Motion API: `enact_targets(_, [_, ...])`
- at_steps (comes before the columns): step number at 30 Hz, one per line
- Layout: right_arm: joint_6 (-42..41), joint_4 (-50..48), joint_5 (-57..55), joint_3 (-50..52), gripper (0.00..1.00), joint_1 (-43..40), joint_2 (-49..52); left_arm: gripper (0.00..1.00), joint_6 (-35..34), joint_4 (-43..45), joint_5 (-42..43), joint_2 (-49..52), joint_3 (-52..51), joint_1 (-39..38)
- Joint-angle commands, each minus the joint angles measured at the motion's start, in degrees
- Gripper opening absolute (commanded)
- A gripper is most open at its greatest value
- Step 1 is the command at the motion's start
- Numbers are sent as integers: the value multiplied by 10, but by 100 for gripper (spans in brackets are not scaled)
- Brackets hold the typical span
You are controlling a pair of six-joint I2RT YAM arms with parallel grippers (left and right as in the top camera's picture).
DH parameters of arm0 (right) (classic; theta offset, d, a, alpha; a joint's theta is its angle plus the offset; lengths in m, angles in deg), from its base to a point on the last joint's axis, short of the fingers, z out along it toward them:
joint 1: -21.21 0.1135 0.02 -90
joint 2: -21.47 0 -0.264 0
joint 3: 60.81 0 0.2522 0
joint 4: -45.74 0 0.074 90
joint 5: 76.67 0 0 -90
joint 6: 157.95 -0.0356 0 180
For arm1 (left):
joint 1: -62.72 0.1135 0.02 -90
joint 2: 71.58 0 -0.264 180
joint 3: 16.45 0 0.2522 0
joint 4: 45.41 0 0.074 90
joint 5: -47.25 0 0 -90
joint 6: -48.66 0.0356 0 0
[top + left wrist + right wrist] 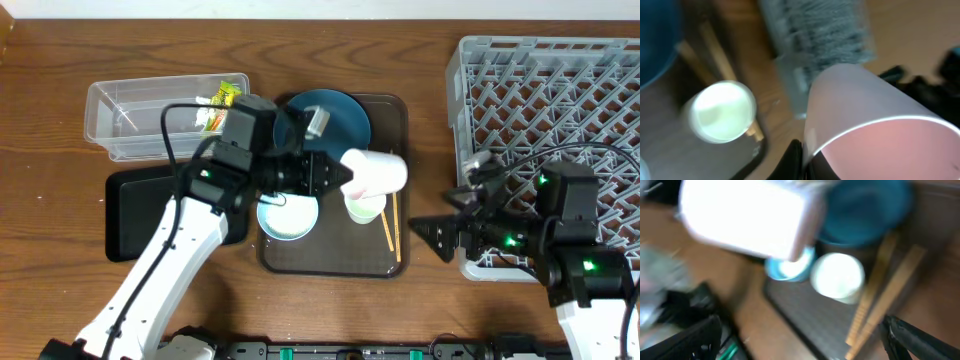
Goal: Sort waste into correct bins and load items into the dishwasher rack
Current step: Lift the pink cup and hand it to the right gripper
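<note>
The left end effector [345, 175] pinched the pink cup [376, 172] on its side over the brown serving tray [330, 262], with the clear tub [150, 118] and black tray [130, 215] back beside its arm. The pale green cup [365, 208] stood partly under the held cup, the chopsticks [390, 228] alongside. A strip of bare desk [430, 130] separated the serving tray from the dishwasher rack [550, 90]. The right end effector [420, 228] hung at the rack's corner, facing the chopsticks. Its blurred wrist view showed its fingers [920, 337] spread.

Overhead straight down, wrist views close, blurred, both showing green cup [720, 112]
</note>
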Motion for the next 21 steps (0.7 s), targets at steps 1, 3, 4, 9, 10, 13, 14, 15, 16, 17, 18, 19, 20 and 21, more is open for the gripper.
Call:
enact_targets(1, [124, -1, 172, -8, 99, 5, 17, 6, 4, 34, 195, 16, 0, 10])
enact_targets(3, [146, -2, 181, -8, 99, 5, 27, 6, 4, 42, 220, 22, 0, 11])
enact_targets(4, [155, -3, 182, -8, 99, 5, 32, 6, 4, 41, 224, 26, 0, 11])
enact_targets(9, [183, -31, 182, -8, 99, 4, 55, 6, 4, 41, 257, 40, 0, 11])
enact_targets(10, [183, -42, 182, -8, 99, 5, 59, 6, 4, 41, 258, 41, 0, 11])
enact_targets(13, [180, -86, 183, -8, 98, 5, 70, 6, 4, 41, 257, 42, 0, 11])
enact_targets(14, [176, -99, 183, -8, 98, 5, 71, 6, 4, 41, 257, 42, 0, 11])
enact_targets(15, [174, -114, 188, -8, 98, 5, 72, 6, 4, 41, 257, 42, 0, 11])
enact_targets(16, [172, -127, 198, -8, 98, 5, 72, 6, 4, 41, 257, 42, 0, 11])
enact_targets(17, [169, -143, 214, -8, 97, 5, 73, 6, 4, 41, 257, 42, 0, 11])
enact_targets(18, [163, -159, 230, -8, 97, 5, 73, 6, 4, 41, 257, 42, 0, 11])
enact_targets(19, [158, -171, 243, -8, 97, 5, 73, 6, 4, 41, 257, 42, 0, 11])
enact_targets(20, [154, -181, 255, -8, 96, 5, 73, 6, 4, 41, 257, 42, 0, 11])
enact_targets(21, [148, -187, 260, -8, 96, 5, 73, 6, 4, 41, 257, 42, 0, 11])
